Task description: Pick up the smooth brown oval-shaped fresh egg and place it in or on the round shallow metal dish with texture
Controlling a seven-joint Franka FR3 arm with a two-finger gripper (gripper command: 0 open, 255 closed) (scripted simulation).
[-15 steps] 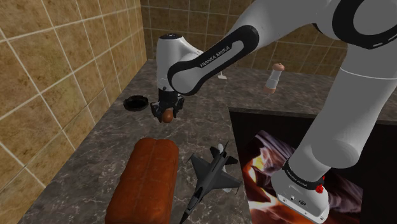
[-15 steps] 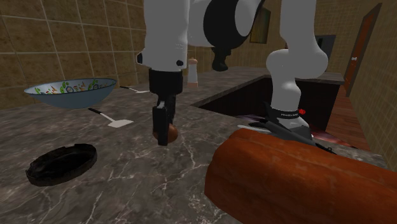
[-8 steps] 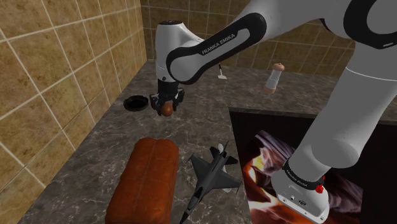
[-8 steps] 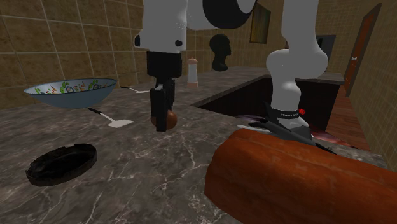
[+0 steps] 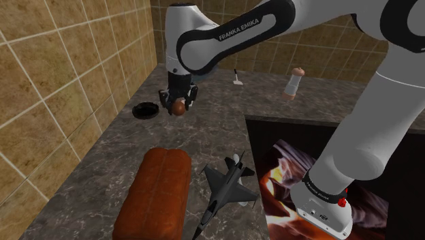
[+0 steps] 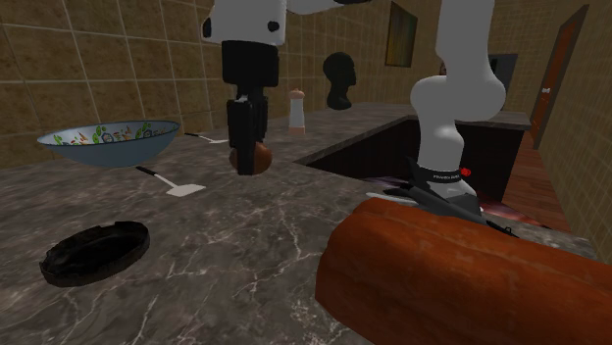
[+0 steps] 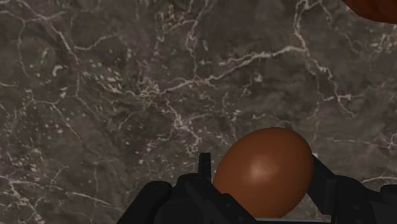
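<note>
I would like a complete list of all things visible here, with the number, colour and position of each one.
egg: 1, brown, in the hand, above the counter
dish: 1, black, on the counter near the tiled wall
loaf: 1, red-brown, on the counter
toy jet: 1, dark grey, beside the loaf
shaker: 1, white with brown top, counter's back
bowl: 1, patterned, on the counter
spatula: 2, white, one before the bowl, one behind it
bust: 1, black, far end
counter: 1, dark marble
arm: 1, white
hand: 1, black, shut on the egg
</note>
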